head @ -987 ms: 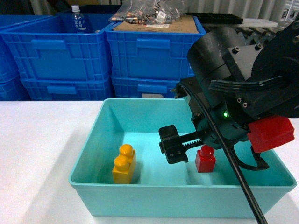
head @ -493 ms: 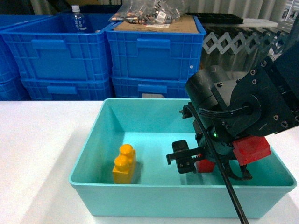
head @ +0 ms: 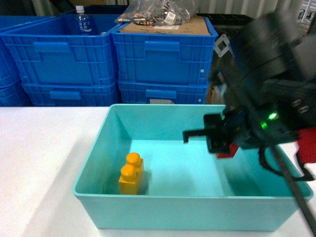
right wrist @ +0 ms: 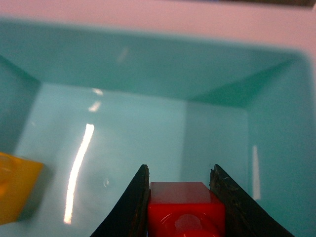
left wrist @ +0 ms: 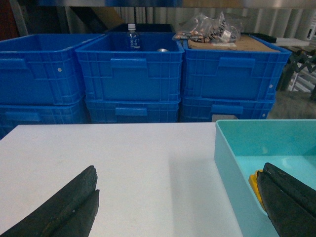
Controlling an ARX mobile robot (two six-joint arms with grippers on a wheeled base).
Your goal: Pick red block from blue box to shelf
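White tabletop up front, dark blue crates stacked behind it — and no shelf showing in any view, so the drop-off lies somewhere out of frame. Far left, the left gripper idles high over the bare tabletop, its jaws spread wide and holding nothing. Moving right, the blue box sits open with a yellow brick down on its floor, clear of the action. Further right, the right gripper is up inside the box, blurred in the head view, jaws pinching the red block by its two side faces, lifted off the floor. Here's the worry — glossy plastic, a thin pinch, and the blur suggests a fast swing, so the block could twist or slip out. The box's right wall is close by; clip the rim on the way out and the block may drop back in.
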